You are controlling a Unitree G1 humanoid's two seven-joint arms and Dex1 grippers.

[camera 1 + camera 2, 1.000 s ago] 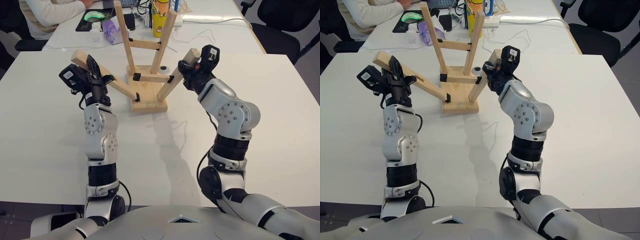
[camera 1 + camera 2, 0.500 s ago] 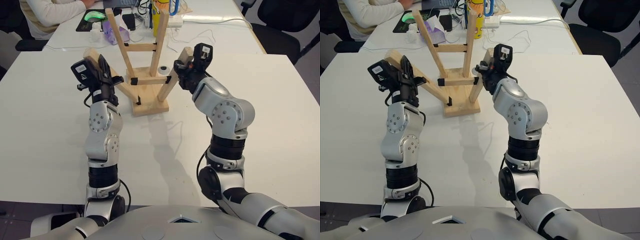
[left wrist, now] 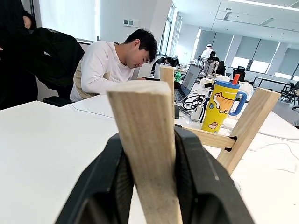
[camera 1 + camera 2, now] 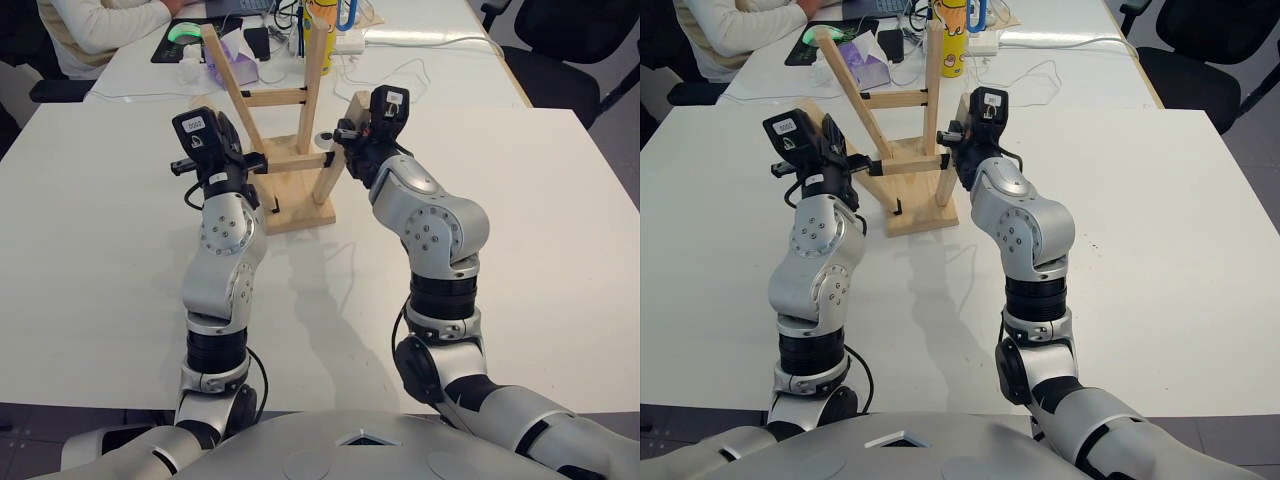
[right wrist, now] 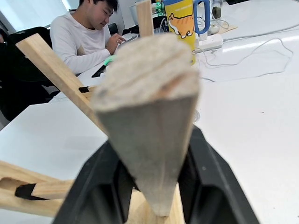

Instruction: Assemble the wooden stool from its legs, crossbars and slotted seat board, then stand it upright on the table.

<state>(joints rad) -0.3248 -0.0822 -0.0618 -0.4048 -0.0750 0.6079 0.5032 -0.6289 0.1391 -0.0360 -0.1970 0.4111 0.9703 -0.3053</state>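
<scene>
The wooden stool lies upside down on the white table (image 4: 520, 230), its slotted seat board (image 4: 298, 212) flat and its legs pointing up. My left gripper (image 4: 226, 160) is shut on the near-left leg (image 3: 145, 135), black fingers (image 3: 110, 186) pressing both sides. My right gripper (image 4: 348, 133) is shut on the near-right leg (image 5: 147, 93), close to its top end (image 4: 360, 99). The far-left leg leans left and the far-right leg is nearly upright, the two joined by a crossbar (image 4: 276, 97). A lower crossbar (image 4: 296, 160) with black brackets runs between the two held legs.
A small white round object (image 4: 322, 137) sits just behind the stool. The far desk holds a yellow mug (image 4: 322, 14), a purple item (image 4: 240, 68), cables and a seated person (image 3: 107, 65). Open table lies at the front and to both sides.
Both grippers have moved inward toward each other, swinging their splayed legs closer to upright. The far legs have tipped left.
</scene>
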